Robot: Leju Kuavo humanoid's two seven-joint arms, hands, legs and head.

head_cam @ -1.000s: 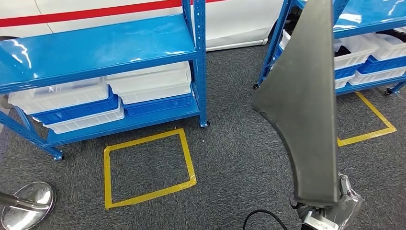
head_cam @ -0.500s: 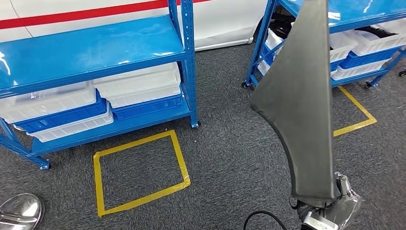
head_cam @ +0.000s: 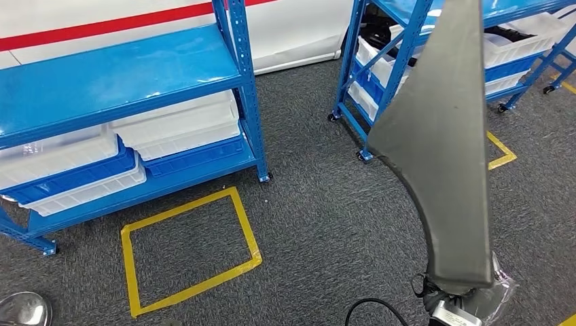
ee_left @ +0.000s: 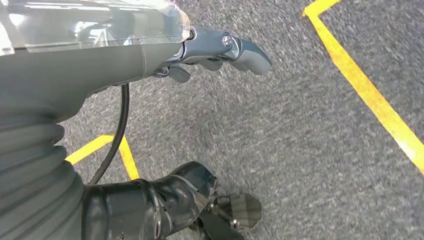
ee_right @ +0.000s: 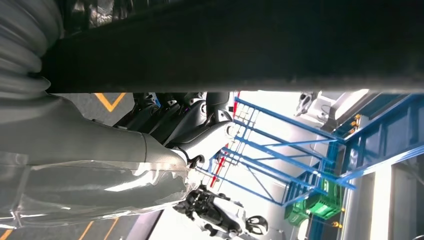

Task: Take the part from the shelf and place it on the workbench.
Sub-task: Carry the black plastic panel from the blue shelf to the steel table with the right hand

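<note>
The part (head_cam: 441, 156) is a long dark grey panel, wide in the middle and narrowing toward both ends. It stands upright at the right of the head view, and my right hand (head_cam: 469, 302) grips its lower end. In the right wrist view the part (ee_right: 250, 45) is a dark band lying against the fingers (ee_right: 200, 120) of my right hand (ee_right: 165, 135). My left hand (ee_left: 210, 52) hangs over the grey carpet with nothing in it.
A blue shelf (head_cam: 136, 75) with white and blue bins (head_cam: 176, 129) stands ahead on the left. A second blue shelf (head_cam: 380, 75) on wheels stands ahead on the right. A yellow tape square (head_cam: 190, 251) marks the carpet. A round metal base (head_cam: 24, 309) lies bottom left.
The whole scene has slid left, so the camera has turned right. The second shelf now shows more fully. The part stays upright in my right hand.
</note>
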